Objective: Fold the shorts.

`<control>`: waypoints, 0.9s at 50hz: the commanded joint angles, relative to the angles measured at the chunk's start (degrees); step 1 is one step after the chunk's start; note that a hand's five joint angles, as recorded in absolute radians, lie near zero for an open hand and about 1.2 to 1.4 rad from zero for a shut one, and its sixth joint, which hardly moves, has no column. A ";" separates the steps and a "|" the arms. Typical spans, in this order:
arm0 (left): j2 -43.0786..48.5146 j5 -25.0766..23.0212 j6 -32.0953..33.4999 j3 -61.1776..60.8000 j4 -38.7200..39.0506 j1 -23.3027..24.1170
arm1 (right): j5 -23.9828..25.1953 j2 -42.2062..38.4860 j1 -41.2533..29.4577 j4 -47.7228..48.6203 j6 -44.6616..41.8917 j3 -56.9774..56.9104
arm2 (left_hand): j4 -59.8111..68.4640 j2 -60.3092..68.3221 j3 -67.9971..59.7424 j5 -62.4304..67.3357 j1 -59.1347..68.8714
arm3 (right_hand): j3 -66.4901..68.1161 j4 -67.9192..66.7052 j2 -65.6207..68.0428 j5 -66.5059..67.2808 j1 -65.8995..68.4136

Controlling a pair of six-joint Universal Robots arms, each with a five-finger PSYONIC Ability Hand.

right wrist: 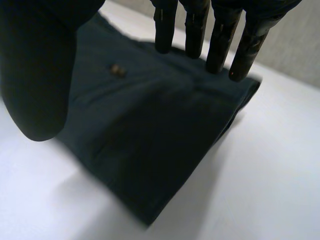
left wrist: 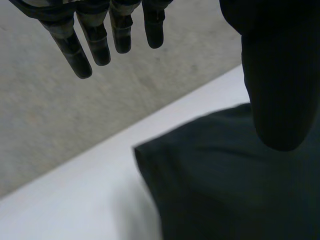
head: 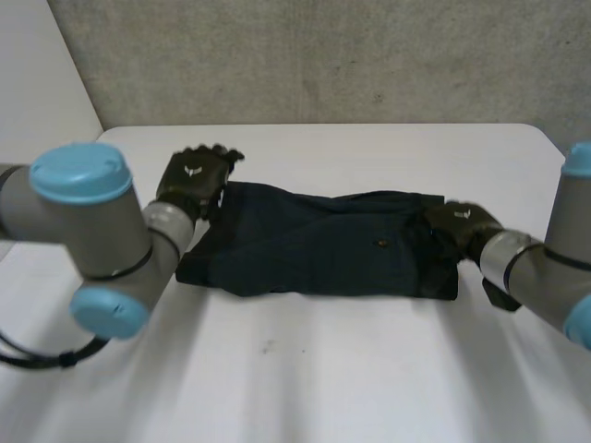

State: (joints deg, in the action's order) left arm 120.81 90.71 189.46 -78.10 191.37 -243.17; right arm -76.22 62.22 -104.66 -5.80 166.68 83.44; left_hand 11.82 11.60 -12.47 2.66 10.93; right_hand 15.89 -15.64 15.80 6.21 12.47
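Observation:
Dark blue shorts (head: 323, 245) lie folded lengthwise across the middle of the white table (head: 305, 369). My left hand (head: 192, 181) hovers at their far left corner, fingers (left wrist: 95, 42) straight and thumb apart, holding nothing; a corner of the shorts (left wrist: 220, 180) lies under its palm. My right hand (head: 459, 224) is over the right end of the shorts, open too, its fingers (right wrist: 220, 45) straight above the cloth. A small brass button (right wrist: 118, 70) on the shorts (right wrist: 150, 130) sits below that hand's palm, with the same button (head: 379, 243) right of the middle in the head view.
A grey wall (head: 323, 55) stands behind the table's far edge. Bare white tabletop (right wrist: 270, 165) spreads in front of the shorts and on both sides.

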 commanded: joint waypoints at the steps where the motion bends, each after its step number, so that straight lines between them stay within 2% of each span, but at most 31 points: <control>1: -6.20 -3.70 -1.11 -12.95 2.25 -0.73 | -0.68 -3.68 0.59 10.01 -0.65 5.59 | -0.93 -0.71 1.58 -1.77 -0.04 | 10.17 -10.42 10.26 9.84 13.59; 3: -6.64 -3.70 -1.11 -14.00 2.60 -0.64 | -1.47 -4.99 0.59 11.24 -1.36 5.42 | -0.93 -0.71 1.58 -1.77 -0.04 | 16.52 -16.78 16.62 16.20 19.95; 7: -7.60 -3.70 -1.11 -15.68 4.18 -0.64 | -3.49 -7.72 0.77 11.95 -3.20 4.54 | -0.93 -0.71 1.58 -1.77 -0.04 | 40.55 -40.80 40.64 40.22 43.97; 8: -7.78 -3.61 -1.11 -16.11 4.62 -0.64 | -4.45 -8.33 1.03 11.86 -3.81 3.93 | -0.93 -0.71 1.58 -1.77 -0.04 | 63.87 -64.13 63.97 63.55 67.30; 15: -9.45 -3.43 -1.20 -16.91 4.89 -0.99 | -6.22 -5.01 3.66 11.69 -5.05 4.45 | -1.09 -0.88 1.75 -1.94 -0.21 | 64.11 -64.36 64.20 63.79 67.53; 18: -10.59 -3.35 -1.11 -17.70 4.89 -1.26 | -6.22 -1.49 5.60 11.33 -9.34 5.94 | -1.26 -1.05 1.92 -2.11 -0.38 | 64.11 -64.36 64.20 63.79 67.53; 26: -14.72 -3.34 -1.20 -19.72 4.89 -2.49 | -7.89 2.82 8.15 10.45 -32.62 5.77 | -1.27 -1.05 1.92 -2.11 -0.38 | 64.11 -64.36 64.20 63.79 67.53; 27: -14.90 -3.34 -1.20 -19.90 4.89 -2.58 | -8.41 2.91 7.63 10.63 -37.17 4.64 | -1.26 -1.05 1.92 -2.11 -0.38 | 64.11 -64.36 64.20 63.79 67.53; 30: -15.43 -3.26 -1.20 -20.07 4.89 -2.84 | -9.20 3.35 4.30 10.46 -40.99 2.35 | -1.43 -1.22 2.09 -2.28 -0.55 | 64.11 -64.36 64.20 63.79 67.53; 32: -15.43 -3.17 -1.37 -19.99 4.89 -2.84 | -9.03 3.26 -2.81 10.37 -41.44 -1.07 | -1.43 -1.22 2.09 -2.28 -0.55 | 64.11 -64.36 64.20 63.79 67.53; 38: -15.43 -3.17 -1.64 -19.81 4.97 -2.93 | -4.12 -1.65 -15.91 10.37 -41.35 -6.53 | -1.43 -1.22 2.09 -2.28 -0.55 | 64.11 -64.36 64.20 63.79 67.53; 41: -15.43 -3.17 -1.90 -19.46 4.98 -2.84 | 3.17 -4.90 -21.81 10.28 -41.52 -6.98 | -1.43 -1.22 2.09 -2.28 -0.55 | 64.11 -64.36 64.20 63.79 67.53; 42: -15.34 -3.17 -1.99 -19.20 4.98 -2.75 | 7.19 -6.13 -23.91 10.19 -41.26 -6.45 | -1.43 -1.22 2.09 -2.28 -0.55 | 64.11 -64.36 64.20 63.79 67.53; 45: -15.34 -3.17 -1.99 -18.58 4.98 -2.93 | 12.66 -8.77 -24.63 10.02 -40.91 -5.92 | -1.60 -1.39 2.26 -2.45 -0.72 | 64.11 -64.36 64.20 63.79 67.53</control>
State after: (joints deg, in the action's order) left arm 105.33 87.54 187.66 -97.66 196.32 -246.06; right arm -75.16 58.73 -123.96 4.44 124.83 76.96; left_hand 11.82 11.60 -12.47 2.66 10.93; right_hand 69.09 -68.46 68.01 55.29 55.79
